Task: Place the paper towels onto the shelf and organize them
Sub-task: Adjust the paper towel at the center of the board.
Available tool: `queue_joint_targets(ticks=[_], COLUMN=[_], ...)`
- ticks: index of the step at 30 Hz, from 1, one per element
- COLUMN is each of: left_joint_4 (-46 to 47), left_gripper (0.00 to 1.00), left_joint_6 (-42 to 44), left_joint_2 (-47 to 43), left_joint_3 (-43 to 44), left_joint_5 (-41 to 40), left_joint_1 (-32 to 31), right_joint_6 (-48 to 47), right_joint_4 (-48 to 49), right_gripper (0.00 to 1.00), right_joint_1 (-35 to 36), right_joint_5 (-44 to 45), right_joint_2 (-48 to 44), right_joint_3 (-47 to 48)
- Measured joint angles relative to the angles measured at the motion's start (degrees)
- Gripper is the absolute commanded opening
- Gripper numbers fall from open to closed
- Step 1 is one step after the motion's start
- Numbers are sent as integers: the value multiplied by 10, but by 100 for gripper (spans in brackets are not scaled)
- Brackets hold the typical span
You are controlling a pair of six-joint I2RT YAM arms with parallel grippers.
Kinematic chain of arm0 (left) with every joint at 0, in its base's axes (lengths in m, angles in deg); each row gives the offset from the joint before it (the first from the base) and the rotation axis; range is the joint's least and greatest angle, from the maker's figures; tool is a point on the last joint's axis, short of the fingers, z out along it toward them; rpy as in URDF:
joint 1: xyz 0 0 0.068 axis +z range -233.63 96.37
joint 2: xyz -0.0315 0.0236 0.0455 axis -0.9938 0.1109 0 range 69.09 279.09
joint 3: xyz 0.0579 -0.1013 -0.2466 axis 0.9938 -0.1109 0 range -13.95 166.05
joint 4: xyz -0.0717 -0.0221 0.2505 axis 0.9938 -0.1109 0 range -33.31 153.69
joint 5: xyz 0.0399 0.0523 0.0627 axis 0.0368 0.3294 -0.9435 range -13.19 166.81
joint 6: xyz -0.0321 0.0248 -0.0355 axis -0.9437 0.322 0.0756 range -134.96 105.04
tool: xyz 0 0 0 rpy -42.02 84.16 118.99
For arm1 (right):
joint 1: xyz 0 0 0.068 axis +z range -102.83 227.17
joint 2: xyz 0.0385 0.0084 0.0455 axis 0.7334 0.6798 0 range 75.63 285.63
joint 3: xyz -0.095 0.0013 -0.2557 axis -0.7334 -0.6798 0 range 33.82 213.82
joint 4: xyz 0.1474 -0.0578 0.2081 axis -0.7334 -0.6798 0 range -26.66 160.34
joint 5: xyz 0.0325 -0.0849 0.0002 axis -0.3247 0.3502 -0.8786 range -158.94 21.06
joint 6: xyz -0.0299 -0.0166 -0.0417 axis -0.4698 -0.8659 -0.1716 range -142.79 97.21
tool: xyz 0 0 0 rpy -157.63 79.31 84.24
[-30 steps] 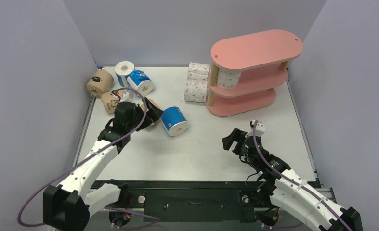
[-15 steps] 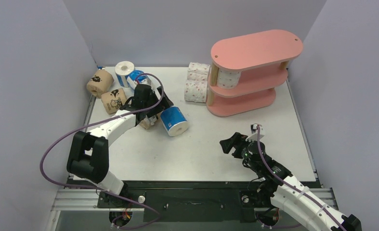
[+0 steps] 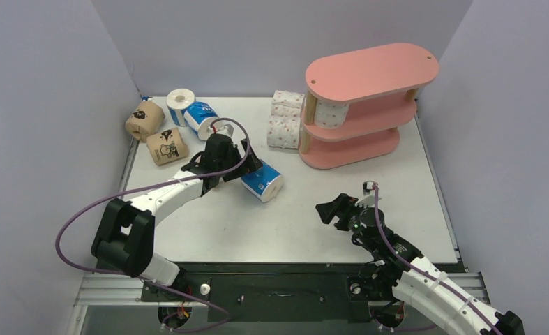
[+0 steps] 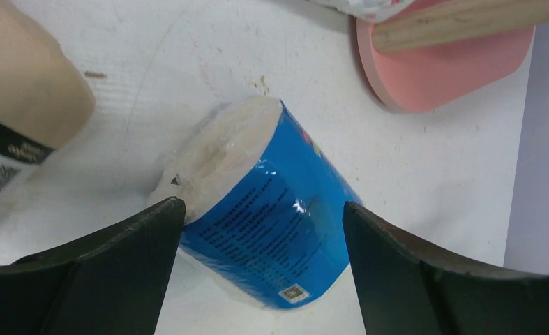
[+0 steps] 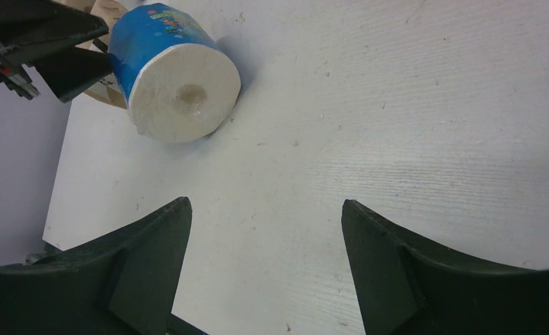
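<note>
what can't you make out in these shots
- Brown roll: top view, left gripper covers it; left wrist view, frame edge cuts it.
- Shelf lower tiers: top view, its top board hides most of them.
- Grip on blue roll: left wrist view, fingers straddle it, contact unclear.
- Dotted rolls beside shelf: top view, stacked, print too small to make out.

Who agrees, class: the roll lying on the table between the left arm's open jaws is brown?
Not brown. The left wrist view shows that the roll lying on the table between the left arm's open jaws is blue.
</note>
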Motion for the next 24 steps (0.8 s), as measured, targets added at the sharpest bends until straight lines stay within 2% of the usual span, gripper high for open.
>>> queue_joint_targets(ticks=[7,12,16,21,24], left_joint_4=[11,7,-10,-12,-12], left_gripper=[82,84,85,85,86], left_joint_6=[-17,-24,-27,-37,-42], left_joint_2=[-100,-158,-217,-297,-331], left_joint_3=[-99,-143,-154,-161,-185], left_joint_5=[-2,-17,-49,-80,-91], left_joint_1=[-33,-49,-49,-49,-49], right_joint_6=[3,9,31,44,33], right_joint_4=[7,14,48,136,163], right_gripper=[76,86,90,96,97], right_joint_1=[0,0,1,2,3], right_joint_5=[0,0,0,-35,-79], right_joint_2=[-12,-13,0,71,164], right_joint_3=[-17,-28,-29,-16,39])
